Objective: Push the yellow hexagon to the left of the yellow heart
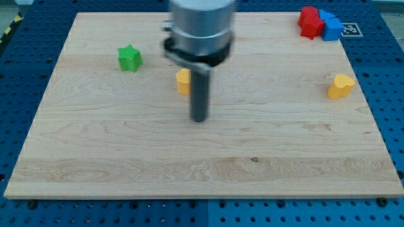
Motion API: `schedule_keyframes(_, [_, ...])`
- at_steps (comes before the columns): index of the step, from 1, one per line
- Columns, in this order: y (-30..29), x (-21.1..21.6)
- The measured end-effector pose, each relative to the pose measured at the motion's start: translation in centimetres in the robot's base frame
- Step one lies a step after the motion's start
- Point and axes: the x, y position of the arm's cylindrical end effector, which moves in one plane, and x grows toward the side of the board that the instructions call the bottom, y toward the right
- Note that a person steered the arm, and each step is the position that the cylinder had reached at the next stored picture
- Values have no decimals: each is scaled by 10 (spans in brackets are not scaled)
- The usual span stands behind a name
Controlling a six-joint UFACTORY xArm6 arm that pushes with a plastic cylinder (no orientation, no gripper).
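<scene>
We are looking down on a pale wooden bench [126, 157] that is lying on a blue perforated surface [385, 82]. Our arm [201, 31] is reaching in from the view's top, blurred, and it is ending in a straight dark rod. There is no claw on this rig, so there is no wide or narrow state to tell; the rod simply ends in our tip [199, 119].

Our tip is resting on the bench a little to the view's left of centre. The yellow hexagon [183, 81] is sitting just beside the rod, on its left and slightly toward the view's top of the tip; the rod is hiding the hexagon's right part, so we cannot tell whether the two are touching.

The yellow heart [341, 86] is lying near the bench's right edge, well apart from the hexagon and from our tip. So the hexagon is standing on the left of the heart, though far from it.

A green star [129, 58] is sitting toward the view's upper left. In the upper right corner a red block [309, 22] and a blue block [330, 26] are pressing against each other; their shapes are too unclear to name.
</scene>
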Motion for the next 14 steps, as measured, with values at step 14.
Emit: schedule_keyframes(14, [-30, -112])
